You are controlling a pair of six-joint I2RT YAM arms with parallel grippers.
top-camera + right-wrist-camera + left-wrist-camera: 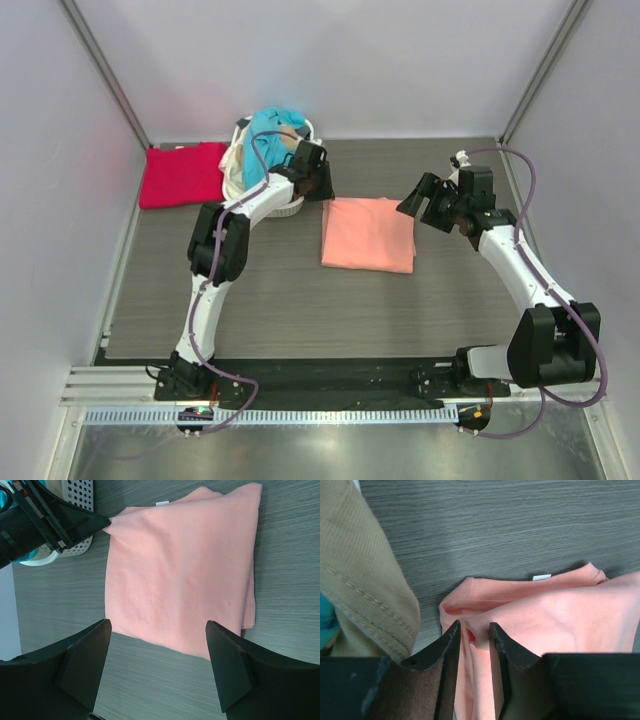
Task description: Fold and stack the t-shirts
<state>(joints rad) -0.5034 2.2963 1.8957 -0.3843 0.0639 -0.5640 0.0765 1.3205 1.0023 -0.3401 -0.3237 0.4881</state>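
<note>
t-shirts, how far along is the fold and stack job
Done: red shirt and salmon-pink shirt lie folded, apart on the table. In hand: left hand pinches the salmon-pink shirt's corner; right hand open near it. Left: teal shirt and beige shirt at the basket; nothing stacked.

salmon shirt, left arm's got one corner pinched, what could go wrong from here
1. The left gripper pinches only one corner of the folded salmon-pink shirt in its jaws; a pull could peel the layers open or drag it askew.
2. The right gripper hangs open, gripping nothing, so the opposite edge is likely to bunch.
3. The beige shirt draped over the basket sits right beside the left jaws and might snag.
</note>
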